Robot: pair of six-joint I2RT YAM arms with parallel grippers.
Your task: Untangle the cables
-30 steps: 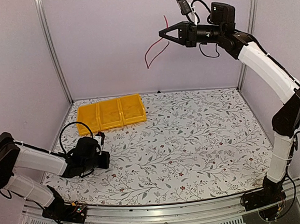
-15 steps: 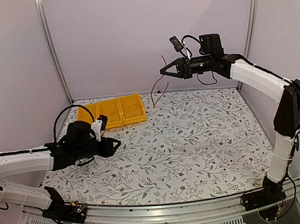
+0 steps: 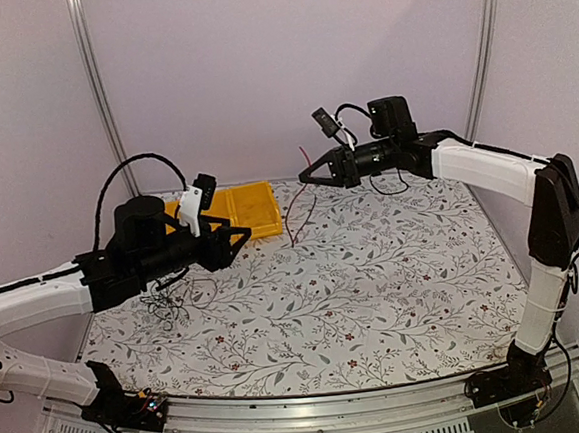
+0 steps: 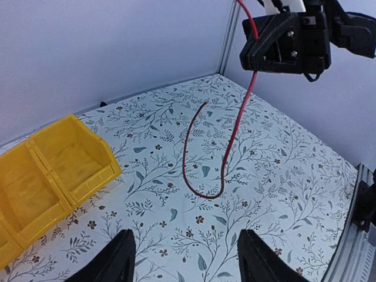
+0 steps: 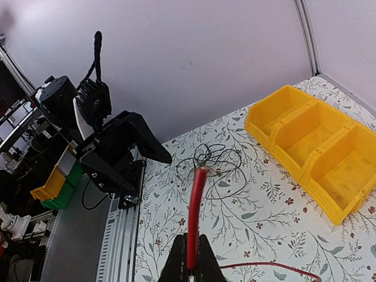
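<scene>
**Above the floral table, red wire hangs from R gripper**

Upper centre of the top view: R gripper [image 3: 304,178] is pinched tight on a red wire [image 4: 206,196], fingers pressed together at the bottom edge of its own wrist cam [image 5: 189,267]. The wire drops and curls into a U-shaped loop over the table [image 3: 396,288]; can't tell whether the low end touches. At left, L gripper [image 3: 241,235] is held off the surface w/ fingers [image 4: 126,258] spread and nothing btwn them, pointing at the loop. A black tangle [image 5: 208,161] of thin wires lies on the table at lower left, under the L arm, which partly hides it from above. Yellow bins [image 3: 249,208] sit in a row at the back left, just beyond the L gripper, well apart from the red wire.
</scene>
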